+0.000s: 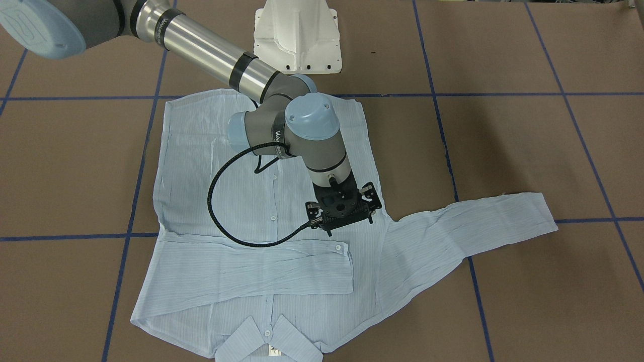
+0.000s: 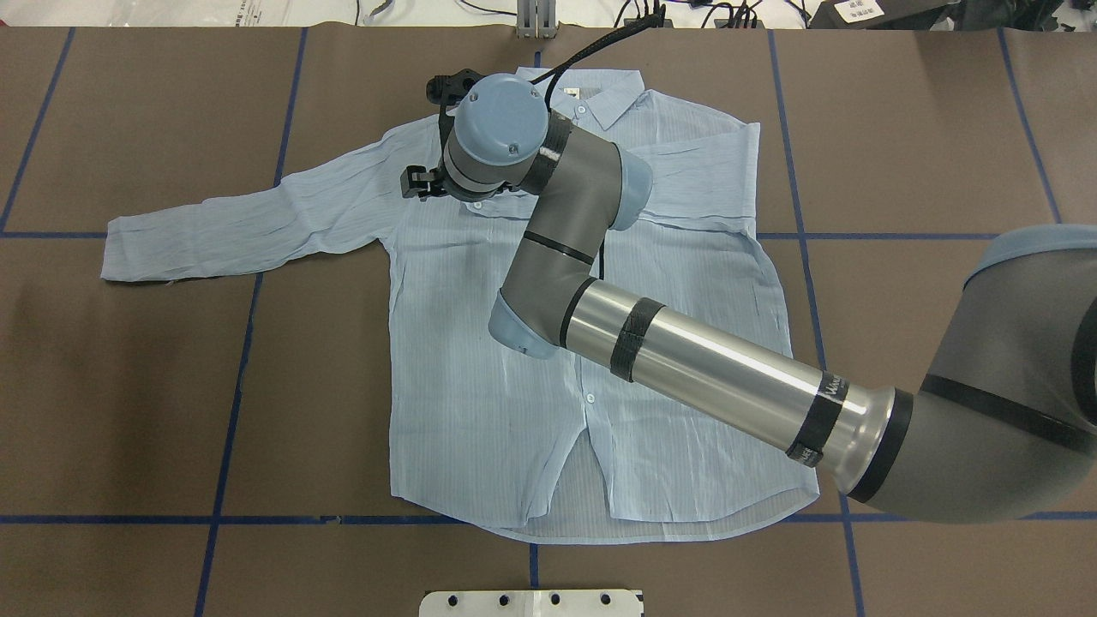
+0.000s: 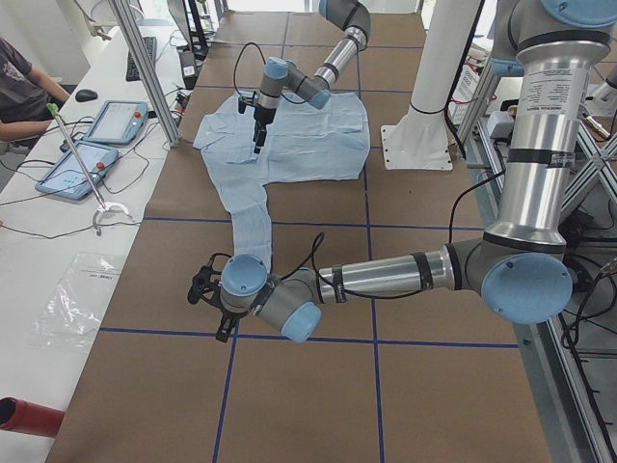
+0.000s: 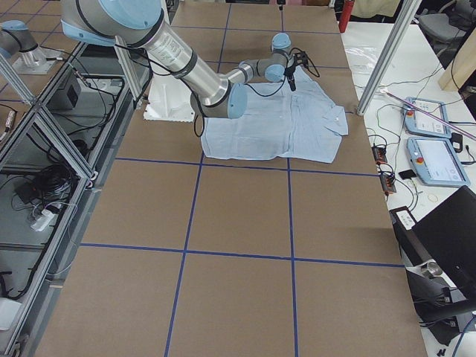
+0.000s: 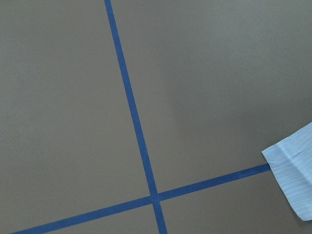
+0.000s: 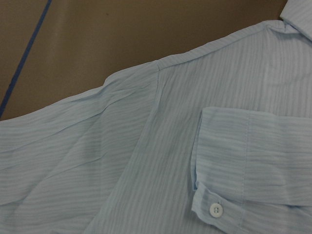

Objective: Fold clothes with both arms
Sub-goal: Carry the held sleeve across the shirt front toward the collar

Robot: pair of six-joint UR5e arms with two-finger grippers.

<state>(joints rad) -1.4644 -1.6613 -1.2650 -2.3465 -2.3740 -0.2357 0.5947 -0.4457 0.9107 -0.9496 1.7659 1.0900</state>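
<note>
The shirt [image 2: 463, 386] lies flat and front-up in the middle of the brown table [image 2: 128, 386]. Its collar [image 1: 271, 344] points toward the operators' edge and its hem lies along a blue tape line [image 2: 257, 519] on the robot's side. One sleeve [image 1: 261, 266] is folded across the chest, its buttoned cuff [image 6: 243, 161] resting on the front panel. The other sleeve [image 2: 240, 223] stretches flat toward the robot's left. Bare tabletop surrounds the cloth on every side, and the right-side view shows the widest stretch toward the robot's right end. The right arm [image 2: 711, 368] reaches across the shirt, and the right gripper [image 1: 342, 213] hangs over the shoulder where the outstretched sleeve joins. Its fingers stand wide apart, and it has hold of nothing. Only the left-side view shows the left gripper [image 3: 214, 301], low over the table near the outstretched cuff [image 5: 292, 183]; it is wide open. A side bench with tablets [image 3: 116, 121] runs along the operators' edge.
</note>
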